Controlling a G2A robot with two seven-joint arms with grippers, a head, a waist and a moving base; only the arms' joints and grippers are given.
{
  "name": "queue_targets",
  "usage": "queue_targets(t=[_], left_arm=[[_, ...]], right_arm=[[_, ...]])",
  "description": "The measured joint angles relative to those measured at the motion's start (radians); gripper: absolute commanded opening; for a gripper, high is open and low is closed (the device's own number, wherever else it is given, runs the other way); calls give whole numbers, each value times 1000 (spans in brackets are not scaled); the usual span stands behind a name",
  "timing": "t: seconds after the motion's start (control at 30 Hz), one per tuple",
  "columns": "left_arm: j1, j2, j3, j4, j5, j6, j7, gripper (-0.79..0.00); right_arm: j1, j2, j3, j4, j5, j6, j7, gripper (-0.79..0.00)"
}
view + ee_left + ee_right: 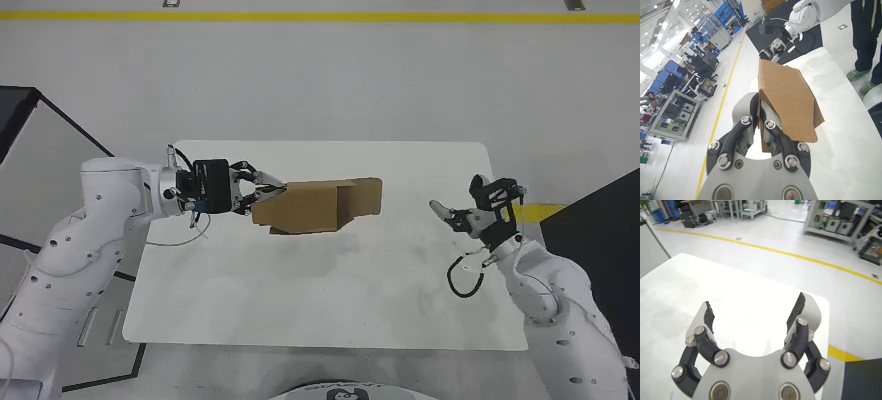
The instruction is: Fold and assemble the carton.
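Gripping a thin wall of the brown cardboard carton (320,205), the left gripper (268,190) lies over the left half of the white table (330,300), its arm coming in from the table's left edge. In the left wrist view this gripper's two fingers (745,108) are closed on one upright cardboard panel, one finger on each face, with the black ribbed pads pressed against it.

The carton is partly opened into a sleeve. A broad flat panel faces up, side panels bend down from it along creases, and a loose flap hangs at the end nearest the gripper. The carton stretches from the gripper toward the middle of the table, its long axis running left to right. A shadow lies on the table under the gripped end, so that end is raised off the surface. The far end is off the table too.

The right gripper (445,213) hovers near the table's right edge, well apart from the carton and pointing past it toward the table's far side. In the right wrist view its fingers are spread wide, with nothing between them and bare tabletop beneath. The left wrist view shows the same gripper beyond the carton's far end. A yellow floor line (300,16) runs past the far side of the table.
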Motion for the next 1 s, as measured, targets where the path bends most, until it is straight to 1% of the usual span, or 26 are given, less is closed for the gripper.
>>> queue_targets(t=[0.03,0.1,0.17,0.2,0.23,0.27,0.37,0.43,0.53,0.57,0.6,0.67,0.77,0.87,0.9,1.0], left_arm=[[0,0,0,0,0,0,0,-785],[0,0,0,0,0,0,0,-785],[0,0,0,0,0,0,0,-785],[0,0,0,0,0,0,0,-785],[0,0,0,0,0,0,0,-785],[0,0,0,0,0,0,0,-785],[9,-1,3,4,-13,10,-16,-785],[16,-4,8,7,-41,18,-44,-785],[20,-8,15,12,-100,15,-99,-785],[20,-9,18,15,-121,14,-125,-785],[20,-10,19,18,-137,14,-145,-785],[18,-12,21,18,-173,15,-184,-785],[19,-14,21,19,-217,12,-226,-785],[18,-15,18,10,-235,15,-274,-785],[16,-15,17,4,-231,15,-283,-785],[15,-15,17,2,-228,15,-284,-785]], right_arm=[[3,3,8,-4,47,-30,54,0],[11,10,17,2,194,-78,203,0],[15,12,18,5,338,-88,338,0],[15,12,18,5,372,-87,368,0],[15,12,18,5,385,-86,377,0],[15,12,18,5,373,-85,360,0],[5,9,2,19,280,-83,289,0],[7,11,-18,42,300,-87,334,0],[36,22,-8,57,509,-94,487,0],[46,26,-4,63,634,-90,544,0],[54,30,-2,68,724,-84,585,0],[72,37,3,84,903,-55,674,0],[97,47,9,107,1089,-2,788,0],[118,53,2,133,1245,58,878,0],[120,53,3,135,1270,62,884,0],[119,53,3,135,1259,60,882,0]])
